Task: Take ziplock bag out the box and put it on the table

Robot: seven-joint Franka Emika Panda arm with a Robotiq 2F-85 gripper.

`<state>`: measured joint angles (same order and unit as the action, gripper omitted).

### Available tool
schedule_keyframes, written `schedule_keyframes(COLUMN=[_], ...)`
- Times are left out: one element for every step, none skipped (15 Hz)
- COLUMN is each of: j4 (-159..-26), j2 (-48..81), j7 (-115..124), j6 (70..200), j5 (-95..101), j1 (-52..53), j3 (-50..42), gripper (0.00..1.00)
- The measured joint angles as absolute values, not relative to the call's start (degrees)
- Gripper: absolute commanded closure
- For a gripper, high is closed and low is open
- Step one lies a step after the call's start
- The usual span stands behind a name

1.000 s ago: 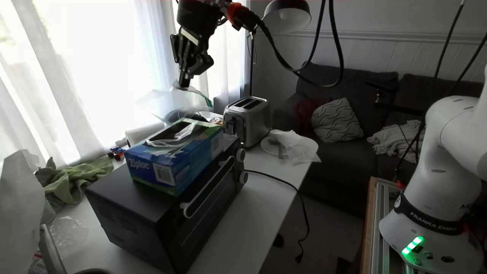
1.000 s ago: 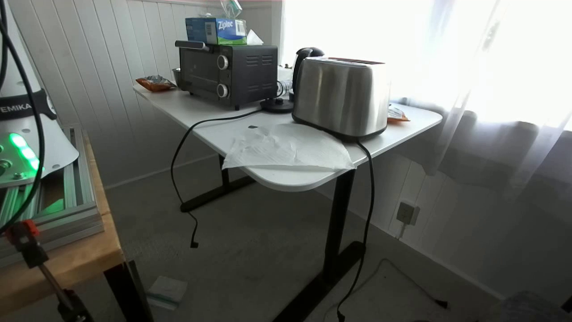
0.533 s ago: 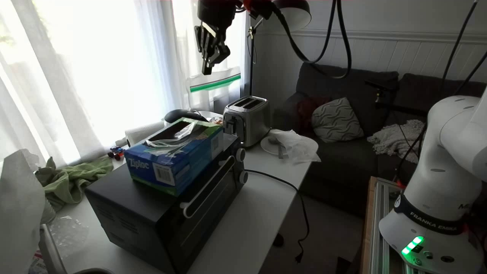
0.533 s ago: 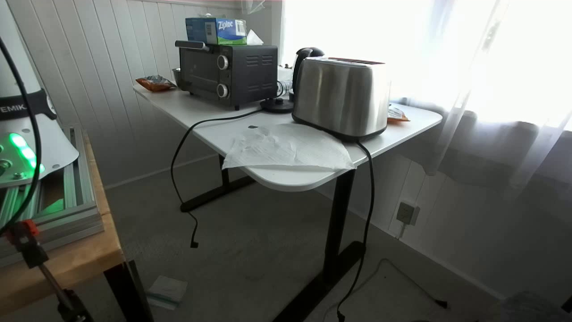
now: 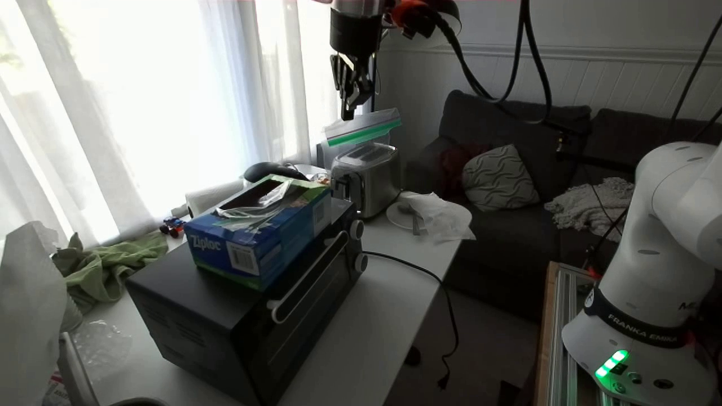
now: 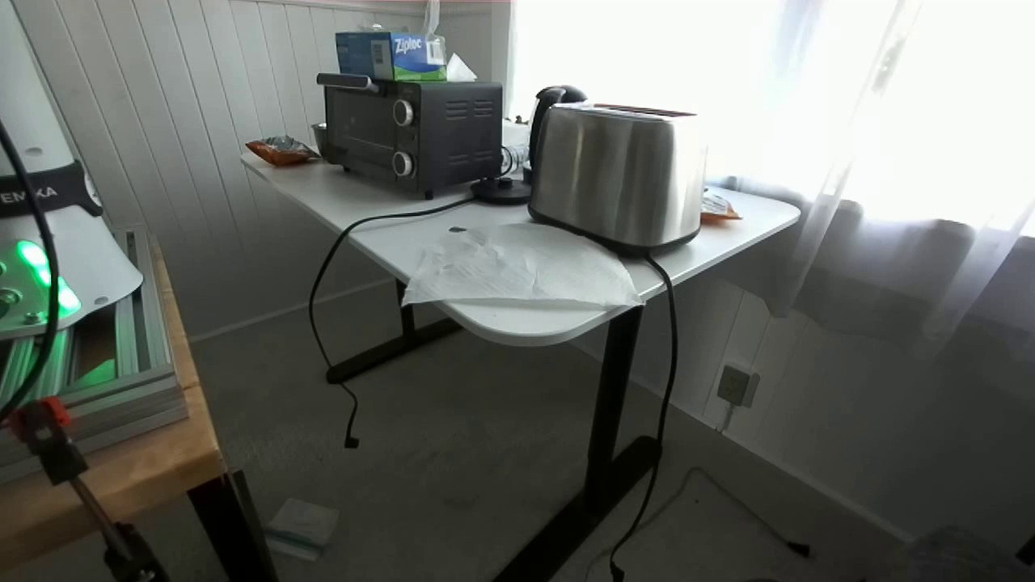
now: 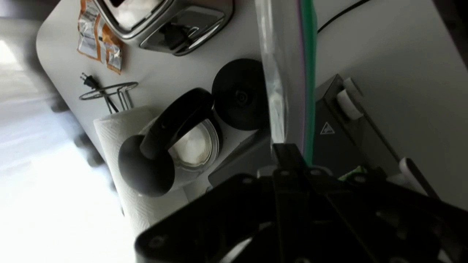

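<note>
My gripper (image 5: 347,115) is shut on a clear ziplock bag (image 5: 365,133) with a green seal strip and holds it in the air at the toaster's height and above. The bag hangs in front of the toaster in that exterior view. In the wrist view the closed fingertips (image 7: 288,147) pinch the bag (image 7: 310,80), which stretches up the picture. In an exterior view only a pale strip of the bag (image 6: 433,14) shows at the top; the gripper is out of that view. The blue Ziploc box (image 5: 256,234) sits open on the toaster oven, with plastic sticking out of its opening.
A black toaster oven (image 5: 197,304) stands on the white table (image 5: 361,332). A steel toaster (image 5: 369,183), a kettle (image 7: 146,164), a paper towel roll (image 7: 120,128) and a clear plastic bag (image 5: 445,217) are nearby. A power cord (image 5: 417,269) crosses the table edge.
In an exterior view my gripper has moved right with the bag, from above the box to near the toaster. The bag has unfolded, so its green strip shows flat. The box has not moved.
</note>
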<state>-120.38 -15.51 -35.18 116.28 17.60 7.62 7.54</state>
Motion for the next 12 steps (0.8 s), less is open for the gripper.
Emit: schedule_keyframes(j4=[-121.4,-122.5,-123.5,-124.4,-125.2,-125.9,-126.6,-127.1,-127.5,-127.8,-127.9,-128.1], j2=[-15.8,-16.0,-16.2,-16.4,-16.5,-16.7,-16.8,-16.9,-16.9,-16.9,-16.9,-16.9], j7=[-33.8,-32.3,-30.8,-29.4,-28.1,-26.7,-25.1,-23.5,-21.8,-20.2,-18.6,-17.1], j6=[115.9,115.6,115.3,115.1,115.0,115.0,115.0,115.0,115.0,115.0,114.9,114.9], j5=[18.0,18.5,18.9,19.3,19.5,19.7,19.9,20.1,20.4,20.7,21.1,21.5], j1=[7.5,7.2,6.9,6.7,6.5,6.3,6.0,5.8,5.5,5.3,5.1,5.0], j3=[7.3,7.1,6.9,6.6,6.3,6.0,5.9,5.7,5.7,5.7,5.7,5.7], gripper=[0.99,0.93,0.95,0.96,0.95,0.89,0.70,0.63,0.57,0.49,0.43,0.37])
